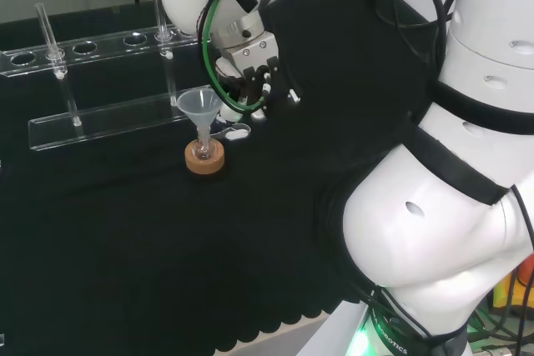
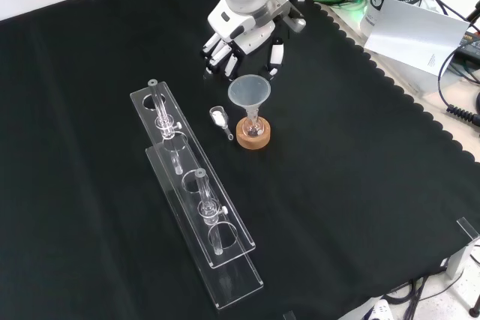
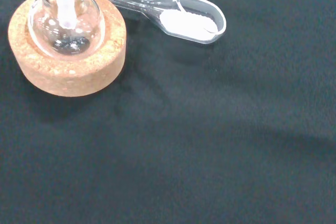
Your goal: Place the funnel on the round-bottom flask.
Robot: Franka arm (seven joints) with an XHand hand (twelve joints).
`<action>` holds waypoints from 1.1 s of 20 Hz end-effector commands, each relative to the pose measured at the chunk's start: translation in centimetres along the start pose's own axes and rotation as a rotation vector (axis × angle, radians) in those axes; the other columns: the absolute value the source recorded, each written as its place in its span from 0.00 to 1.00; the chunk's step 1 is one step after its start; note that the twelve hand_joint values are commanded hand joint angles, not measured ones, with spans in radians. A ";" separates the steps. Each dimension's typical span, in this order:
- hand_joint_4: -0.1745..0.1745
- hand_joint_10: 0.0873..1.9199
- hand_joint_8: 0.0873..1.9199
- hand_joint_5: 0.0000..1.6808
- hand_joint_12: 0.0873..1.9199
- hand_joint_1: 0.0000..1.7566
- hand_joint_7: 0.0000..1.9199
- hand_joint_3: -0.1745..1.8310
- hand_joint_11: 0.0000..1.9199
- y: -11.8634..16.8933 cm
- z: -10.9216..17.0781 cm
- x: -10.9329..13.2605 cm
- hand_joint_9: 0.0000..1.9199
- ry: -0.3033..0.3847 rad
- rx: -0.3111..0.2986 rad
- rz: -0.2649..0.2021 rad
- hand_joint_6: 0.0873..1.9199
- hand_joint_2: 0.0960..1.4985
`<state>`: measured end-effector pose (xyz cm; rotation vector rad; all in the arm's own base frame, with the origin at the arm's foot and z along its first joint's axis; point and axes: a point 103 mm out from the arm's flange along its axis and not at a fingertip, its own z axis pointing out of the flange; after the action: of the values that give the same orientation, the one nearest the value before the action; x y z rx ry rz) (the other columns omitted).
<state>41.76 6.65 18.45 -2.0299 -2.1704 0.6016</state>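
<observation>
Where funnel [image 2: 249, 92] meets flask [image 2: 253, 127], hand [image 2: 238, 44] just behind, fingers relaxed.

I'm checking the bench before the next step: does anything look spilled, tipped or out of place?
Nothing stands out. The funnel sits upright in the round-bottom flask, which rests in its cork ring. The scoop beside it lies flat with its white powder inside. The hand is apart from the funnel, fingers relaxed.
</observation>
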 end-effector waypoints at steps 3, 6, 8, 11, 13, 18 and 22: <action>0.43 0.34 0.36 0.46 0.71 0.43 0.04 0.38 0.10 -0.5 0.0 -0.1 0.24 0.013 -0.015 -0.004 0.45 0.46; 0.43 0.34 0.36 0.46 0.71 0.43 0.04 0.38 0.10 -0.6 -0.3 0.3 0.24 0.006 -0.017 -0.012 0.45 0.46; 0.43 0.34 0.36 0.46 0.71 0.43 0.04 0.38 0.10 -0.6 -0.5 0.6 0.24 0.002 -0.020 -0.017 0.46 0.46; 0.43 0.34 0.36 0.45 0.72 0.43 0.04 0.38 0.10 -0.6 -0.6 1.0 0.24 -0.004 -0.021 -0.025 0.46 0.46; 0.43 0.34 0.36 0.45 0.72 0.43 0.04 0.37 0.10 -0.6 -0.7 1.2 0.24 -0.011 -0.021 -0.028 0.46 0.46; 0.43 0.34 0.36 0.45 0.72 0.43 0.04 0.37 0.10 -0.6 -0.6 0.9 0.24 -0.017 -0.017 -0.015 0.46 0.46; 0.41 0.34 0.36 0.43 0.72 0.43 0.04 0.37 0.10 -0.5 -0.6 -0.3 0.24 -0.016 -0.010 0.009 0.46 0.46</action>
<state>41.36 7.34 19.10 -2.0297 -2.1984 0.6057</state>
